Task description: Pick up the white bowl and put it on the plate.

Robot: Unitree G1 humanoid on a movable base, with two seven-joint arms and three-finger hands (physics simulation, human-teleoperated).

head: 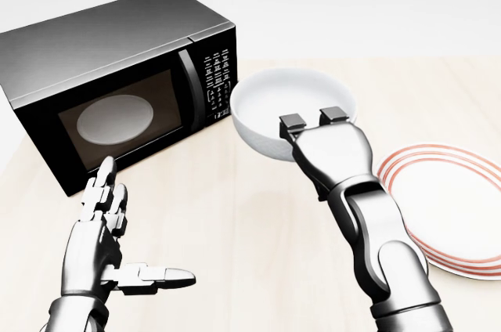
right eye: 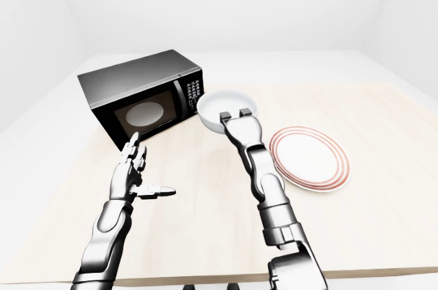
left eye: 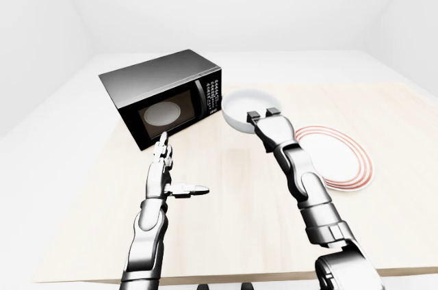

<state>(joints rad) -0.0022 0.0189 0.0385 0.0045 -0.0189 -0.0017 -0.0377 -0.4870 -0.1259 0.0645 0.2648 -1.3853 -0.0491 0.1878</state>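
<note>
- White walls are enclosing a pale wooden desk [left eye: 226, 194], which is carrying a black microwave [head: 117, 81] at the head view's left.
- Just right of the microwave, the white bowl [head: 270, 105] is sitting with the right hand [head: 313, 124] grasping it, two fingertips hooking over its near rim.
- Whether the bowl is touching the desk or lifting clear, I cannot tell.
- Lower left, the left hand [head: 106, 246] is hovering released, fingers spread.
- Judging by this, the pick-up is under way; next the bowl needs carrying right to the red-ringed plate [head: 462, 207] and lowering level.
</note>
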